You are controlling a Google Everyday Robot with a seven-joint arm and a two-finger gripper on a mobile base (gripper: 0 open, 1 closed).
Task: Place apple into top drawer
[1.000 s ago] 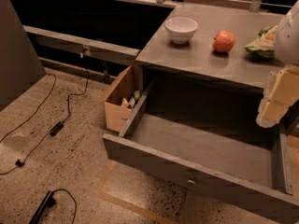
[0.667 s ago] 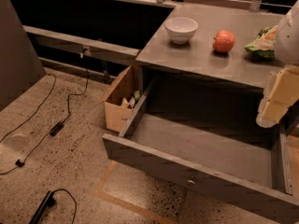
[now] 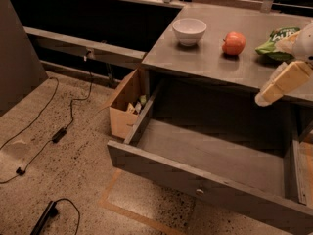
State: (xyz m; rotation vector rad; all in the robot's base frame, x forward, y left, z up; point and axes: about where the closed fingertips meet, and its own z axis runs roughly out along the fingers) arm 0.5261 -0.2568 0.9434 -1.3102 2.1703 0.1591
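Observation:
The apple (image 3: 234,43), red-orange and round, sits on the grey countertop (image 3: 205,60) between a white bowl and a green bag. The top drawer (image 3: 195,177) below the counter is pulled wide open. Its floor is bare and a small round knob (image 3: 199,191) shows on its front panel. My gripper (image 3: 268,93), cream-coloured, hangs at the right edge of the view. It is over the open drawer, in front of the counter edge, to the right of and below the apple and apart from it. It holds nothing that I can see.
A white bowl (image 3: 189,31) stands left of the apple and a green crinkled snack bag (image 3: 278,42) lies to its right. A tan cardboard box (image 3: 123,104) stands on the floor at the drawer's left side. Black cables (image 3: 58,131) lie on the speckled floor at left.
My gripper has come down slightly and shifted a little left, towards the counter edge. The apple, bowl and drawer have not moved.

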